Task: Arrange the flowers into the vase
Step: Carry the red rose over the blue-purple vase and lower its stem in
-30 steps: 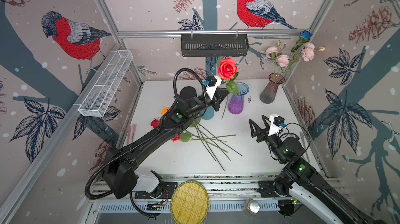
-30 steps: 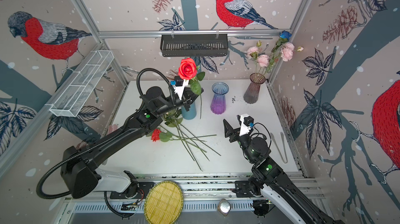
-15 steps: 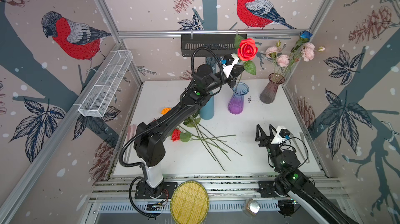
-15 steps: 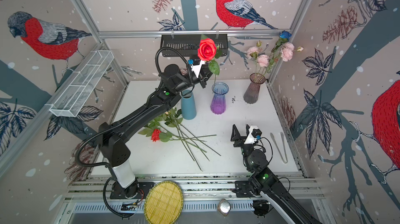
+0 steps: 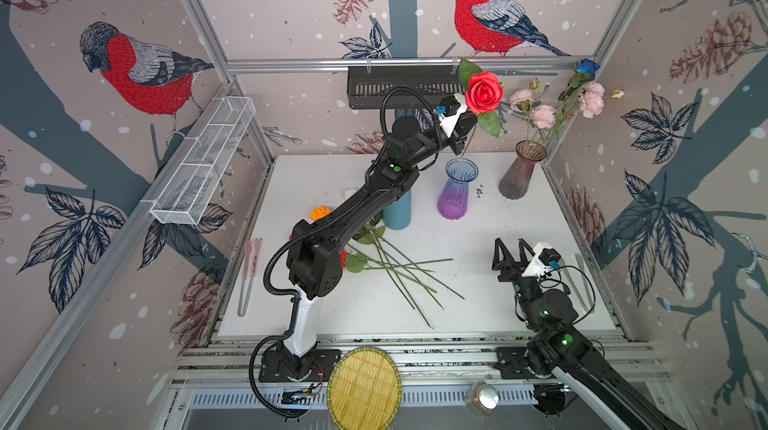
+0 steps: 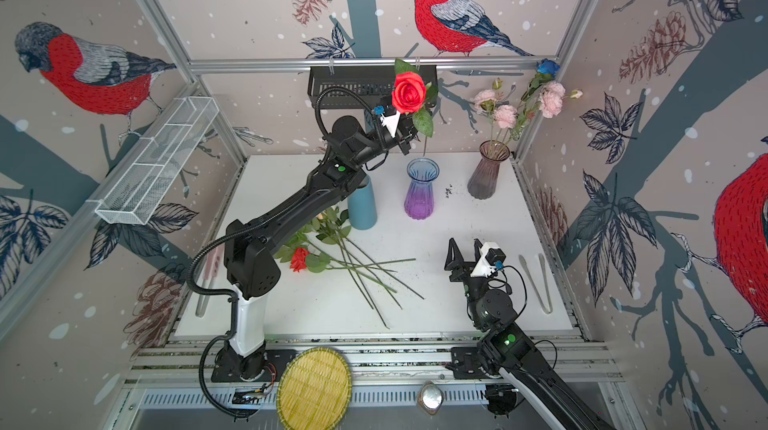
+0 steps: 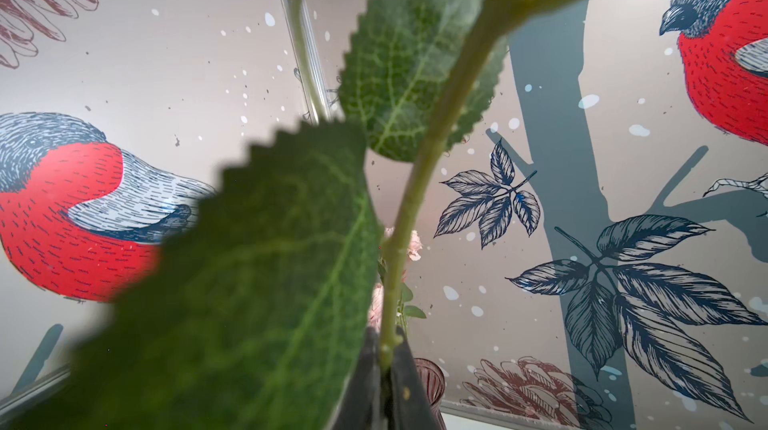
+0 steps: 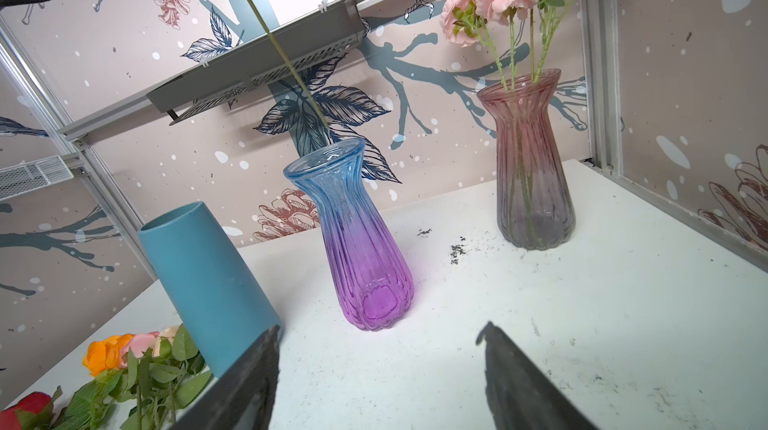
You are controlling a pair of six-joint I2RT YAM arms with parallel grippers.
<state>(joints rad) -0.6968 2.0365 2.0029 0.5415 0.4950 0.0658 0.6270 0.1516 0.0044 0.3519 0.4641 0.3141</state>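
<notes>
Red rose (image 5: pixel 483 92) held high over the back of the white desk (image 5: pixel 478 303), stem pinched between the closed jaws of the left gripper (image 5: pixel 464 129); left wrist view shows the green stem (image 7: pixel 405 215) running out from between the two dark fingers (image 7: pixel 409 386), serrated leaves (image 7: pixel 266 282) filling most of that view. Stem's lower end hangs down just above or just at the rim of the blue-to-purple glass vase (image 5: pixel 456 191); right wrist view shows it (image 8: pixel 291 70) meeting the mouth of that vase (image 8: pixel 357 236) at a slant, can't tell if the tip is inside. Teal vase (image 6: pixel 362 207) stands just beside it, partly behind the left arm. Pinkish-grey glass vase (image 5: pixel 521 174) in the back right corner holds pink carnations (image 5: pixel 544 116) and a blue rose (image 5: pixel 588 67). Remaining flowers (image 6: pixel 332 257) lie in a loose pile on the desk near the left arm: red, orange and pink blooms, long stems fanned out. Right gripper (image 5: pixel 510 253) hovers low over the front right of the desk, jaws spread wide, empty. Metal tongs (image 6: pixel 536 282) lie by the right edge.
</notes>
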